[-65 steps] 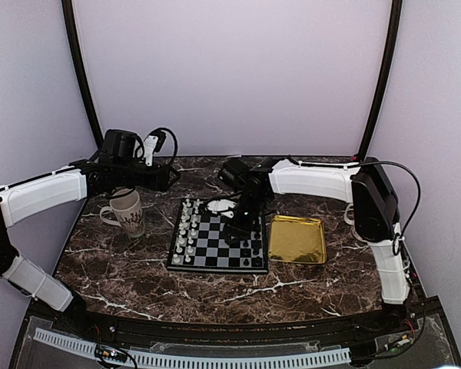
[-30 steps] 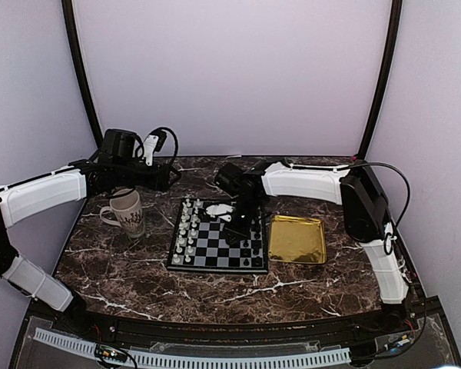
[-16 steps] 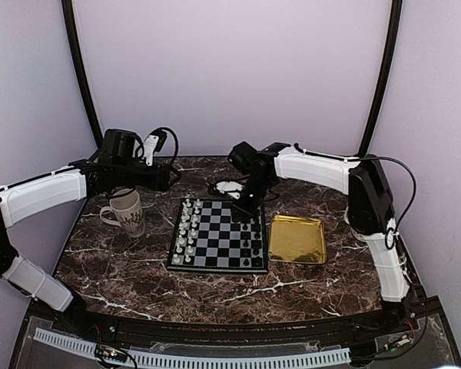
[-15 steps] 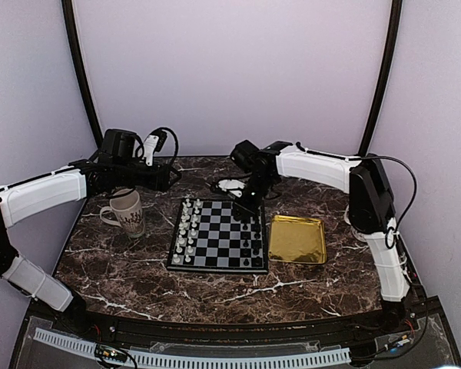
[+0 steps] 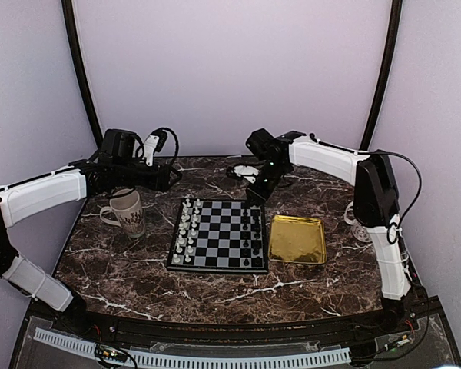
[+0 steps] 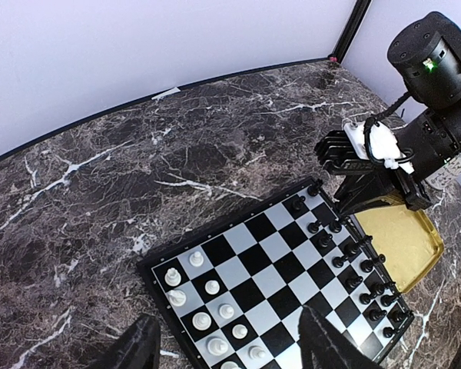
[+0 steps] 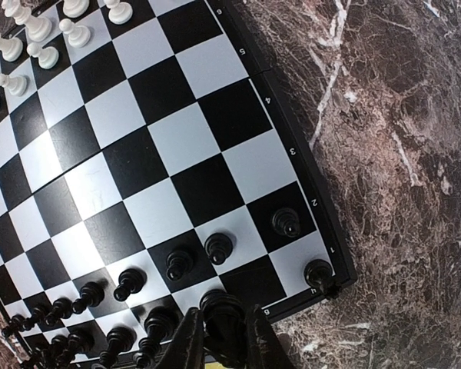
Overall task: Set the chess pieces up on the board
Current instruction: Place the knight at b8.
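Note:
The board (image 5: 215,246) lies mid-table, with pale chess pieces (image 5: 186,229) along its left side and black chess pieces (image 5: 251,240) along its right side. My right gripper (image 5: 256,194) hovers over the board's far right corner, shut on a black chess piece (image 7: 224,311) held above the board's edge (image 7: 292,146). Several black pieces (image 7: 177,263) stand on the squares below it. My left gripper (image 5: 171,177) is open and empty, high over the table's far left. In the left wrist view the board (image 6: 280,280) lies below, with my right gripper (image 6: 363,198) at its far corner.
A shiny gold tray (image 5: 296,239) lies right of the board and shows in the left wrist view (image 6: 399,242). A patterned mug (image 5: 127,212) stands left of the board under my left arm. The walls enclose the dark marble table (image 5: 138,277).
My right gripper has lifted from the board's right-middle squares and moved back to the far right corner, holding a black piece. The left arm has not moved.

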Controlling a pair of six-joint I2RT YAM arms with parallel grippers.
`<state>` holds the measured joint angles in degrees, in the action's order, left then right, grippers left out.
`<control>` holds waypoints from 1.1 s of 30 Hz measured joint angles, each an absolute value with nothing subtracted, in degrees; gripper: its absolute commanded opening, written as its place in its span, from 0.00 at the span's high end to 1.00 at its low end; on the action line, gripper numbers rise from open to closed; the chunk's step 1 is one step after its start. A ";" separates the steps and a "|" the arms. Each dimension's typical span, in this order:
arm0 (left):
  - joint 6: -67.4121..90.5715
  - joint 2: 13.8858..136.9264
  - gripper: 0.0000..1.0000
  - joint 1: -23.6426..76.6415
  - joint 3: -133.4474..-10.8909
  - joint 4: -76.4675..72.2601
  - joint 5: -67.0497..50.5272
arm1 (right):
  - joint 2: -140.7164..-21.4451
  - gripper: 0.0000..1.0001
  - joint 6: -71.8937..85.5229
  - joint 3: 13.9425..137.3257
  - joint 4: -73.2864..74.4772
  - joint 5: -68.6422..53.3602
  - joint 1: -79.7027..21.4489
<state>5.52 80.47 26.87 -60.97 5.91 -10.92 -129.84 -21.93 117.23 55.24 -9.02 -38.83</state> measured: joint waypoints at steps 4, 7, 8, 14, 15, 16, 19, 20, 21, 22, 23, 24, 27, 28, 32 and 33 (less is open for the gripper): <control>5.50 80.47 0.37 26.87 -60.97 5.91 -11.00 | -129.86 0.84 -21.85 118.06 55.70 -8.91 -38.57; 5.45 80.47 0.37 26.87 -60.97 5.91 -11.14 | -130.10 0.84 -21.74 118.56 55.94 -8.86 -38.54; 5.34 80.47 0.37 26.87 -60.97 5.91 -11.16 | -130.26 0.84 -21.71 118.61 56.05 -8.84 -38.50; 5.13 80.47 0.37 26.87 -60.97 5.91 -11.18 | -131.66 0.84 -21.39 118.61 57.06 -8.47 -37.93; 5.13 80.47 0.37 26.87 -60.97 5.91 -11.18 | -131.83 0.84 -21.23 118.61 57.12 -8.43 -37.74; 5.13 80.47 0.37 26.87 -60.97 5.91 -11.20 | -132.00 0.84 -21.08 118.61 57.12 -8.25 -37.54; 5.13 80.51 0.37 26.87 -60.97 5.91 -11.35 | -132.35 0.84 -20.73 118.61 57.17 -8.12 -36.88; 5.13 80.55 0.37 26.87 -60.97 5.91 -11.38 | -132.49 0.84 -20.69 118.61 57.17 -8.14 -36.69; 5.13 80.58 0.37 26.87 -60.97 5.91 -11.40 | -132.62 0.84 -20.67 118.61 57.19 -8.14 -36.60; 5.13 80.58 0.37 26.87 -60.97 5.93 -11.40 | -132.81 0.84 -20.67 118.61 57.23 -8.14 -36.40; 5.13 80.58 0.37 26.87 -60.97 5.91 -11.42 | -133.03 0.84 -20.67 118.61 57.25 -8.19 -36.34; 5.13 80.58 0.37 26.87 -60.97 5.91 -11.42 | -133.27 0.84 -20.67 118.61 57.28 -8.21 -36.32; 5.13 80.60 0.37 26.87 -60.97 5.91 -11.46 | -134.15 0.84 -20.64 118.61 57.30 -8.36 -36.25; 5.13 80.60 0.37 26.87 -60.97 5.91 -11.46 | -134.43 0.84 -20.67 118.61 57.34 -8.38 -36.25; 5.10 80.62 0.37 26.87 -60.97 5.93 -11.55 | -135.35 0.84 -20.64 118.63 57.47 -8.84 -36.25; 5.10 80.62 0.37 26.87 -60.97 5.91 -11.55 | -135.50 0.84 -20.64 118.69 57.54 -8.95 -36.25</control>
